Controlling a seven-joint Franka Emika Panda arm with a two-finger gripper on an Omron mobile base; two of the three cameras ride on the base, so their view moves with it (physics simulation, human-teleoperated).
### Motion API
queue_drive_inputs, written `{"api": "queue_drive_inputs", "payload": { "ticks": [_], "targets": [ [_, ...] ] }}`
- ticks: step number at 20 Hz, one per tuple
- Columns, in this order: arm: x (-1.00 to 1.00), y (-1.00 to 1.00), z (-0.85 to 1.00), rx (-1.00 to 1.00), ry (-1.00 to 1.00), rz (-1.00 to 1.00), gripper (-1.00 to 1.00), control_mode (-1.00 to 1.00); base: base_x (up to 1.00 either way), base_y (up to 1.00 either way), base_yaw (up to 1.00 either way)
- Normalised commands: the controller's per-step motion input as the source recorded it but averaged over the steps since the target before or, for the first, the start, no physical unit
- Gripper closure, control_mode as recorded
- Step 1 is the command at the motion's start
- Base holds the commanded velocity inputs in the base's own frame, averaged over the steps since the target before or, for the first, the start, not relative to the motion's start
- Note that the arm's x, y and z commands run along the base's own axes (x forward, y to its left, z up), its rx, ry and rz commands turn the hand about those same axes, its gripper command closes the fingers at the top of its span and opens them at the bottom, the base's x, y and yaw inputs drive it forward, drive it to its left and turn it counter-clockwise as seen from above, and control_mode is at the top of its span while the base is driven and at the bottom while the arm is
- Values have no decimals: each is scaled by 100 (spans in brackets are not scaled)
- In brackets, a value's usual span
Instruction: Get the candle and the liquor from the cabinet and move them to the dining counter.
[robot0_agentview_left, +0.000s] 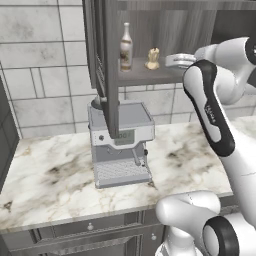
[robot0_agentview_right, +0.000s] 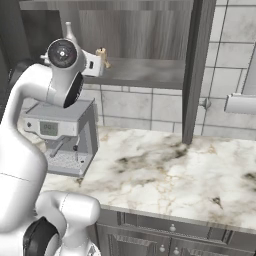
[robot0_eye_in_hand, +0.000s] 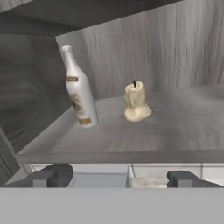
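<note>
The cabinet stands open, and on its grey shelf (robot0_eye_in_hand: 131, 138) are the liquor (robot0_eye_in_hand: 79, 94), a slender bottle with a pale label, and to its right the candle (robot0_eye_in_hand: 136, 103), squat and beige. From the left base view the liquor (robot0_agentview_left: 126, 47) and the candle (robot0_agentview_left: 152, 59) stand side by side, with my gripper (robot0_agentview_left: 171, 61) just right of the candle at shelf height. In the hand view my gripper (robot0_eye_in_hand: 116, 178) is open in front of the shelf edge, with nothing between its fingertips (robot0_eye_in_hand: 48, 177). The dining counter is out of view.
A grey coffee machine (robot0_agentview_left: 121, 145) sits on the marble worktop (robot0_agentview_left: 45, 175) right under the cabinet. The cabinet's open doors (robot0_agentview_left: 107, 65) (robot0_agentview_right: 197, 70) jut out over the worktop on both sides. Grey drawers (robot0_agentview_right: 172, 230) run below the worktop edge.
</note>
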Motion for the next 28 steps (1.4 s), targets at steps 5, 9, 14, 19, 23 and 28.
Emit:
{"api": "queue_drive_inputs", "payload": {
  "ticks": [5,9,14,19,23,28],
  "targets": [
    [41,0,0,0,0,0,-100,-100,0,0,0],
    [15,-1,0,0,0,-2,-100,-100,0,0,0],
    [3,-2,0,0,-5,-2,-100,-100,0,0,0],
    [0,-8,0,0,-9,-1,-100,-100,0,0,0],
    [0,-7,0,0,-11,0,-100,-100,0,0,0],
    [0,-1,-1,0,-11,0,-100,-100,0,0,0]
  ]
}}
